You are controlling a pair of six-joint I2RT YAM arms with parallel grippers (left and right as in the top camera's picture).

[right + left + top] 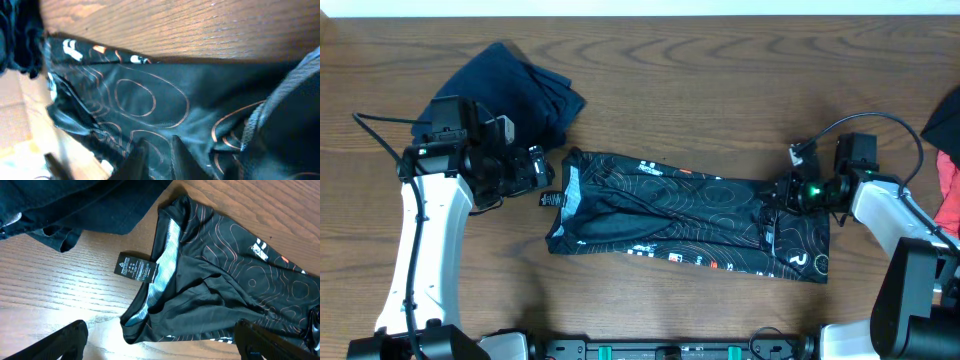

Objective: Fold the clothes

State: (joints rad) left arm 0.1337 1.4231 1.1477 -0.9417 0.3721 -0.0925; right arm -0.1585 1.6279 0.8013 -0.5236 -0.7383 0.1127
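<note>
One jersey (685, 215) beside left claw (544, 174), partly under right claw (776, 191)

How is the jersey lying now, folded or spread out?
Partly folded: the jersey lies as a narrow lengthwise band, sides tucked over, collar and tag at one end. Not yet folded crosswise.

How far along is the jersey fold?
Done: the jersey looks folded lengthwise into a long strip, with its collar at the left end. In hand: the right hand sits on the strip's right end; whether it grips the cloth can't be told. The left hand hangs open by the collar, holding nothing. Left: folding the strip across its length, with no such fold visible yet.
</note>
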